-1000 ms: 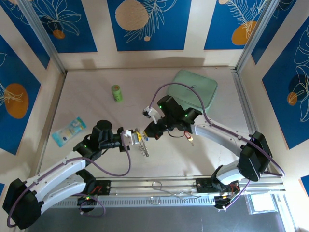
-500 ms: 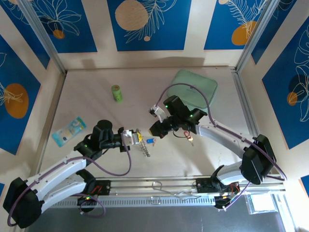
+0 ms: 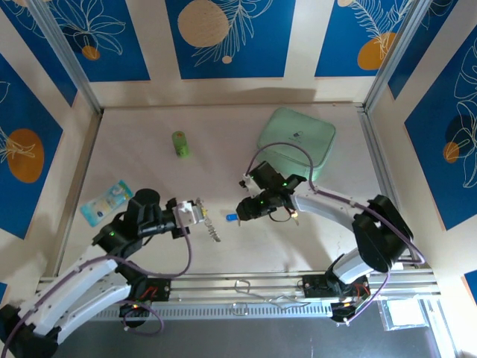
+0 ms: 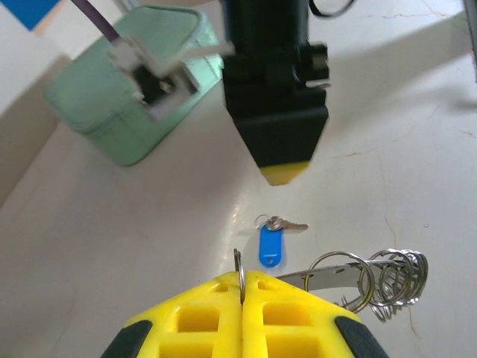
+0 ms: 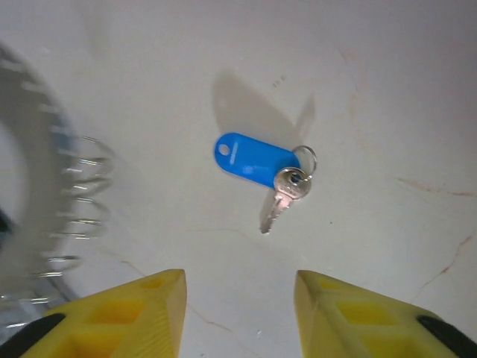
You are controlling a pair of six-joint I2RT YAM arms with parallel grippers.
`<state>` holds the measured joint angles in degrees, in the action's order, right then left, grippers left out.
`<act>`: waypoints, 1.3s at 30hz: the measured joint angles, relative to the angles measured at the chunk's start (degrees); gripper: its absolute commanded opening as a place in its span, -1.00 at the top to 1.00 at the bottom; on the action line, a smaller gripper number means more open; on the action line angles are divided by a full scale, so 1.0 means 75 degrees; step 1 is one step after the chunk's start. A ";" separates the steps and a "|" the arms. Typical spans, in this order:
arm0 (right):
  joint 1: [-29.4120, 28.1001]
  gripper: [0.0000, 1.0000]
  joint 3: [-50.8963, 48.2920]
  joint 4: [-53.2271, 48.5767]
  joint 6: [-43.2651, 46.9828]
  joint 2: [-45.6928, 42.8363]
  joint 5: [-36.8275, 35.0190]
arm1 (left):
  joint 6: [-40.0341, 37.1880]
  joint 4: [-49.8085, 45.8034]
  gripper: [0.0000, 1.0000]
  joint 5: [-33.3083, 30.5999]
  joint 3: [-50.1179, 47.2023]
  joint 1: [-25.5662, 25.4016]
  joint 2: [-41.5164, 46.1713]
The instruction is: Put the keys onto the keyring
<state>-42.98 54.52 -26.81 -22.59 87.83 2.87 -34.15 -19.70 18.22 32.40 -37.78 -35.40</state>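
Left gripper [image 4: 242, 287]: the yellow fingers are pressing fully together on the thin wire of the large metal keyring fringed with small silvery loops [image 4: 365, 276]. The ring is sticking out to the right of the fingertips, well above the pale bench [image 3: 223, 149]; it is not touching. Judgement: it is being held steady so that the wire is facing the other arm for threading.

Small silvery key with the blue plastic tag [image 5: 257, 160]: it is lying flat near the middle of the bench, near the ring but apart from it, not yet threaded on.

Right gripper [image 5: 238, 287]: it is hovering over that key, jaws standing wide with nothing between them. Judgement: it is lining up for a pick, and the flat key is probably best taken by the thicker tag.

Surroundings: a blue-and-white packet [image 3: 106, 201] is sitting by the left edge, a small green cylinder [image 3: 179, 143] toward the far edge and a mint-green zip pouch [image 3: 298, 140] toward the far right corner. All are well apart from the work. The ring's fringe, near the right gripper's left finger, is the one snag risk.
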 measured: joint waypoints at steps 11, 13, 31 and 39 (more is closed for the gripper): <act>-0.0370 0.03 0.1233 -0.0300 -0.0685 0.1687 -0.1172 | 0.0373 -0.0880 1.00 -0.0699 -0.0015 -0.0003 0.0530; -0.0376 0.06 0.1335 -0.0347 -0.0717 0.1851 -0.1250 | 0.0370 -0.0868 1.00 -0.0697 -0.0015 -0.0003 0.0431; -0.0458 0.71 0.1740 -0.0609 -0.0717 0.2477 -0.1387 | 0.0370 -0.0455 1.00 -0.0676 -0.0181 -0.0003 0.0289; -0.0469 0.99 0.1848 -0.0662 -0.0653 0.2477 -0.1384 | 0.0370 -0.0396 1.00 -0.0635 -0.0230 -0.0003 0.0256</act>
<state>-46.50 68.38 -31.77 -27.49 106.41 -7.51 -31.38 -22.68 13.45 30.68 -37.80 -33.47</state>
